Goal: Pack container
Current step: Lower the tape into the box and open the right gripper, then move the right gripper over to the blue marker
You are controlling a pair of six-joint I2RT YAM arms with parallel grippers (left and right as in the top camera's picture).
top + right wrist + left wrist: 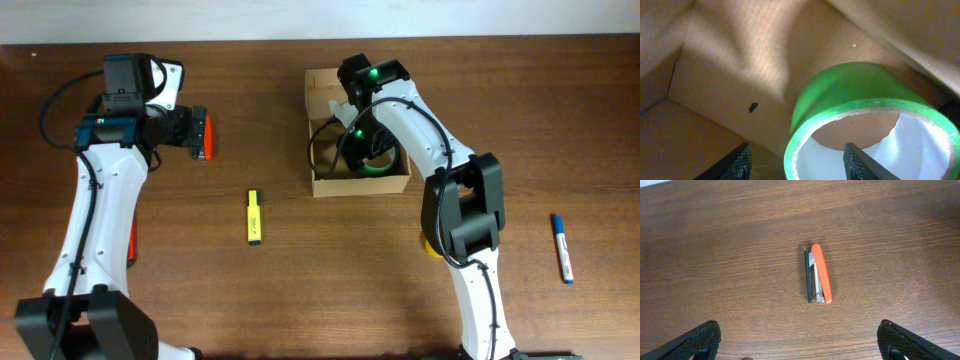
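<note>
The tan cardboard container (322,92) stands open at the table's centre back, and its inside wall (740,55) fills the right wrist view. A green tape roll (376,166) (850,85) lies inside it. My right gripper (358,140) (797,162) reaches into the box, open. One finger is outside the roll's wall and one inside its core, with a gap on both sides. My left gripper (188,128) (800,345) hangs wide open above an orange stapler (205,138) (819,273), which lies flat on the wood.
A yellow highlighter (254,217) lies left of the box, nearer the front. A blue pen (563,248) is at the far right. A yellow object (430,244) shows partly under the right arm. A red object (132,240) peeks out beside the left arm.
</note>
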